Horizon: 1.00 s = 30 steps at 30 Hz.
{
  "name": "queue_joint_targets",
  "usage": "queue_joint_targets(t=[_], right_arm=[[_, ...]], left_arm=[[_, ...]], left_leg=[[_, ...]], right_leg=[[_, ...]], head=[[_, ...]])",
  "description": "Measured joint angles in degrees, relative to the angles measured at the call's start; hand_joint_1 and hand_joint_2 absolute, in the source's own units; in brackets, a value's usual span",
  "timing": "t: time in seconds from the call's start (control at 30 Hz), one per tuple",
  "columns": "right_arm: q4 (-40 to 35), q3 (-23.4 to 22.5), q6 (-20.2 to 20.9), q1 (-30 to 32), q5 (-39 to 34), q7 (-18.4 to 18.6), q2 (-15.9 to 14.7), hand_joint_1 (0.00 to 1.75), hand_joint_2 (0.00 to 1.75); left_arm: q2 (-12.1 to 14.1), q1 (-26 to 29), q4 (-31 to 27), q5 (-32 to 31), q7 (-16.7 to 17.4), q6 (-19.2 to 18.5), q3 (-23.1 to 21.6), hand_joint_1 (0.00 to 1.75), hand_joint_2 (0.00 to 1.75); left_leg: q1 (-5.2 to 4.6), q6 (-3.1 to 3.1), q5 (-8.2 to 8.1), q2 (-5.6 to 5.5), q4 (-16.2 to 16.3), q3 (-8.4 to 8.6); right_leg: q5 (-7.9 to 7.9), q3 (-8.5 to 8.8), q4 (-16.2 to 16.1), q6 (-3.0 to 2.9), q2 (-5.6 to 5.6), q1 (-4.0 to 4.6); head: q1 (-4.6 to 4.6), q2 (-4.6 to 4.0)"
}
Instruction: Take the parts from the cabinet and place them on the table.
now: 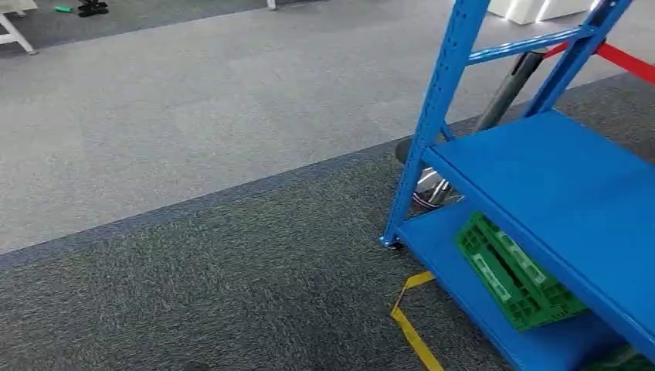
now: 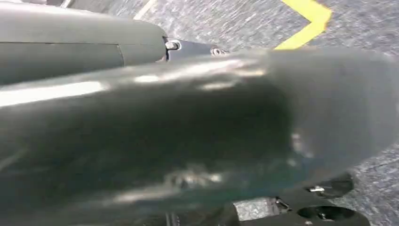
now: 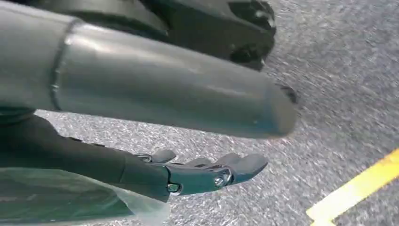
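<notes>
Nearest my head camera, yellow floor tape (image 1: 411,325) lies beside the blue cabinet (image 1: 556,185), a green crate (image 1: 516,272) on its bottom shelf. My left hand (image 2: 188,136) blurs; grip unclear. My right hand (image 3: 155,136) is empty, clear plastic beside it.

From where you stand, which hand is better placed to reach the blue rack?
Right, probably: the blue rack and its green crate stand on the robot's right. Clear plastic lies beside the right hand; check it's free.

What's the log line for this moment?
blue rack: right of view; green crate: lower shelf; right hand: over carpet; left hand: blurred
</notes>
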Motion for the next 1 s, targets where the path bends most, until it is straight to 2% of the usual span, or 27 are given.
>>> queue_joint_targets(t=[0.03,0.07,0.1,0.13,0.17,0.2,0.23,0.27,0.3,0.37,0.4,0.43,0.53,0.57,0.6,0.63,0.67,0.7,0.73,0.77,0.8,0.83,0.87,0.9,0.93,0.97,1.0], right_arm=[[0.0,-0.07,0.0,0.18,0.0,-0.02,0.0,0.0,0.0],[0.0,-0.11,0.04,0.21,0.0,-0.09,0.0,0.0,0.0],[0.0,-0.17,0.13,0.29,0.07,-0.15,0.0,0.0,0.0],[0.0,-0.2,0.22,0.25,0.64,-0.17,0.0,0.0,0.0],[0.0,-0.18,0.2,0.22,1.78,-0.15,0.0,0.0,0.0],[0.0,0.09,0.17,0.34,3.35,0.07,0.0,0.0,0.0],[0.0,0.79,0.11,0.52,5.78,0.55,-0.02,0.0,0.0],[0.0,1.62,0.0,0.71,7.81,1.14,-0.04,0.0,0.0],[0.02,2.39,-0.02,0.89,9.05,1.48,-0.07,0.0,0.0],[0.02,3.23,-0.02,1.16,9.66,1.9,-0.07,0.0,0.0],[0.02,3.52,0.04,1.25,9.81,1.95,-0.07,0.0,0.0],[0.02,3.97,0.28,1.26,10.05,2.12,-0.07,0.0,0.0],[0.02,4.96,0.79,1.47,10.9,2.53,-0.09,0.0,0.0],[0.02,5.09,1.09,1.67,10.97,2.87,-0.18,0.0,0.0],[0.04,5.33,1.55,1.85,11.02,3.28,-0.44,0.0,0.0],[0.04,5.46,2.1,1.82,11.04,3.7,-0.5,0.0,0.0],[0.04,5.51,2.71,1.62,11.13,4.02,-0.61,0.0,0.0],[0.04,5.59,3.04,1.44,11.26,4.24,-0.77,0.0,0.0],[0.04,5.75,3.08,1.41,11.26,4.31,-0.83,0.0,0.0],[0.04,5.84,3.13,1.51,11.26,4.37,-0.85,0.0,0.0],[0.04,5.84,3.19,1.66,11.23,4.5,-0.87,0.0,0.0],[0.04,5.84,3.24,1.79,11.19,4.68,-0.92,0.0,0.0],[0.04,5.84,3.37,1.86,11.17,4.72,-1.07,0.0,0.0],[0.04,5.86,3.37,1.78,11.17,4.74,-1.09,0.0,0.0],[0.04,5.88,3.41,1.46,11.17,4.76,-1.07,0.0,0.0],[0.04,5.88,3.58,1.27,10.97,4.87,-1.07,0.0,0.0],[0.04,5.88,3.74,1.36,10.8,5.29,-1.09,0.0,0.0]], left_arm=[[0.07,-0.01,0.0,-0.15,-0.11,0.13,0.0,0.0,0.0],[0.13,0.01,0.0,-0.33,-0.22,0.24,0.0,0.0,0.0],[0.24,0.0,0.0,-0.52,-0.46,0.33,0.0,0.0,0.0],[0.24,0.13,0.0,-0.7,-0.85,0.48,0.0,0.0,0.0],[0.39,0.3,0.0,-1.07,-0.94,0.61,0.0,0.0,0.0],[0.5,0.53,0.0,-1.38,-0.92,0.7,0.0,0.0,0.0],[0.55,0.72,0.0,-1.88,-0.43,0.85,0.0,0.0,0.0],[0.59,0.92,0.0,-2.34,0.33,0.94,-0.07,0.0,0.0],[0.61,1.06,0.02,-2.67,0.92,1.01,-0.07,0.0,0.0],[0.7,1.05,0.0,-2.99,1.25,1.01,-0.11,0.0,0.0],[0.76,1.09,0.0,-3.08,1.25,0.92,-0.13,0.0,0.0],[0.96,1.08,0.0,-3.17,1.25,0.31,-0.15,0.0,0.0],[1.01,1.1,0.0,-3.52,1.51,-0.57,-0.2,0.0,0.0],[1.01,1.13,0.0,-3.58,1.62,-0.74,-0.2,0.0,0.0],[1.05,1.07,0.0,-3.72,1.86,-0.96,-0.22,0.0,0.0],[1.07,1.08,0.0,-4.0,1.9,-1.01,-0.22,0.0,0.0],[1.07,1.2,0.0,-4.15,1.9,-1.01,-0.26,0.0,0.0],[0.98,1.37,0.0,-4.63,1.99,-0.77,-0.37,0.0,0.0],[0.96,1.45,0.0,-4.89,1.99,-0.5,-0.48,0.0,0.0],[0.85,1.44,0.0,-5.16,1.99,-0.37,-0.55,0.0,0.0],[0.55,1.38,0.0,-5.33,1.99,-0.13,-0.61,0.0,0.0],[0.41,1.29,0.0,-5.49,1.97,0.11,-0.66,0.0,0.0],[0.24,1.23,0.0,-5.75,1.92,0.24,-0.81,0.0,0.0],[0.13,1.21,0.0,-5.79,1.9,0.3,-0.98,0.0,0.0],[0.13,1.28,0.0,-5.79,1.88,0.37,-1.07,0.0,0.0],[0.09,1.28,0.0,-5.86,1.86,0.39,-1.14,0.0,0.0],[0.09,1.2,0.0,-6.03,1.77,0.42,-1.2,0.0,0.0]], left_leg=[[0.12,-0.3,-0.01,0.5,-0.01,0.17],[0.27,-0.61,-0.59,0.39,0.1,0.01],[0.42,-1.14,-1.73,-1.92,1.03,0.0],[0.52,-1.29,-3.85,-3.85,4.03,-1.13],[0.55,-1.33,-6.36,-4.72,8.86,-3.13],[0.54,-1.31,-8.4,-5.04,13.73,-5.27],[0.54,-1.2,-9.53,-5.12,17.67,-7.1],[0.53,-1.02,-9.04,-5.15,18.61,-7.66],[0.52,-0.73,-7.18,-5.22,16.88,-7.03],[0.41,0.08,-1.57,-6.38,7.88,-3.34],[0.3,0.54,0.79,-8.64,2.71,-1.21],[0.42,0.88,0.06,-11.11,1.36,-0.66],[0.14,0.83,0.09,-9.79,0.57,-0.53],[0.33,1.1,0.49,-9.15,-0.14,-0.38],[0.69,1.26,0.95,-8.02,-0.86,-0.12],[0.6,1.6,1.07,-7.54,-1.14,-0.14],[0.54,1.65,1.1,-6.55,-1.12,-0.23],[0.47,1.66,1.1,-5.62,-1.09,-0.24],[0.45,1.68,1.07,-4.6,-1.06,-0.28],[0.46,1.65,1.04,-3.79,-1.05,-0.27],[0.49,1.63,0.99,-3.05,-1.05,-0.24],[0.54,1.55,0.94,-2.53,-1.03,-0.21],[0.64,1.28,0.76,-1.78,-0.82,-0.15],[0.63,0.93,0.53,-1.3,-0.48,-0.11],[0.24,0.48,0.18,-0.81,-0.17,-0.26],[0.06,0.1,-0.07,-0.26,0.22,-0.37],[0.05,-0.02,-0.03,0.22,0.22,-0.23]], right_leg=[[0.0,-0.24,0.0,-0.42,0.61,0.12],[0.25,0.04,-0.21,-0.84,1.07,-0.15],[0.37,0.0,-0.27,-1.12,1.55,-0.25],[0.46,-0.04,-0.27,-1.48,1.94,-0.25],[0.49,-0.11,-0.26,-1.69,2.6,-0.17],[0.54,-0.16,-0.25,-1.86,3.26,-0.05],[0.56,-0.18,-0.24,-1.91,4.08,0.08],[0.58,-0.11,-0.23,-1.94,4.98,0.19],[0.58,-0.04,-0.23,-1.94,5.78,0.29],[0.6,0.2,-0.23,-1.93,7.28,0.39],[0.63,0.25,-0.24,-1.88,7.94,0.35],[0.74,-0.02,-0.12,-1.61,8.42,0.52],[1.39,-0.82,-0.35,-0.56,10.29,-0.11],[1.57,-1.24,-0.57,-0.14,10.93,0.05],[0.78,-1.78,0.36,-0.12,8.36,0.18],[-1.17,-2.89,2.61,0.11,5.2,0.38],[-3.56,-4.86,6.87,0.36,3.93,0.32],[-5.67,-6.98,11.49,0.57,3.45,0.22],[-7.17,-8.89,15.71,0.83,3.25,0.13],[-7.24,-9.6,17.43,1.06,3.13,0.02],[-5.98,-8.82,16.24,1.28,2.99,-0.17],[-4.21,-7.17,13.31,1.42,2.74,-0.3],[-1.34,-3.61,6.96,1.55,1.84,-0.42],[0.34,-0.66,1.94,1.65,-0.3,-0.44],[-0.75,0.29,-0.2,1.57,-2.2,0.09],[-0.29,0.63,-0.23,0.37,-0.98,-0.13],[-0.4,0.37,-0.01,0.03,-0.51,-0.06]], head=[[0.05,0.0],[0.02,0.0],[-0.13,0.0],[-0.44,0.0],[-0.35,0.0],[-0.42,0.0],[-0.39,0.0],[-0.42,0.0],[-0.42,0.0],[-0.39,0.0],[-0.39,0.0],[-0.29,0.0],[-0.5,0.0],[-0.52,0.0],[-0.46,0.0],[-0.04,0.0],[0.2,0.0],[0.11,0.0],[0.11,0.0],[0.15,0.0],[0.15,0.0],[0.15,0.0],[0.15,0.0],[0.2,0.0],[0.33,0.0],[0.07,0.0],[-0.11,0.0]])
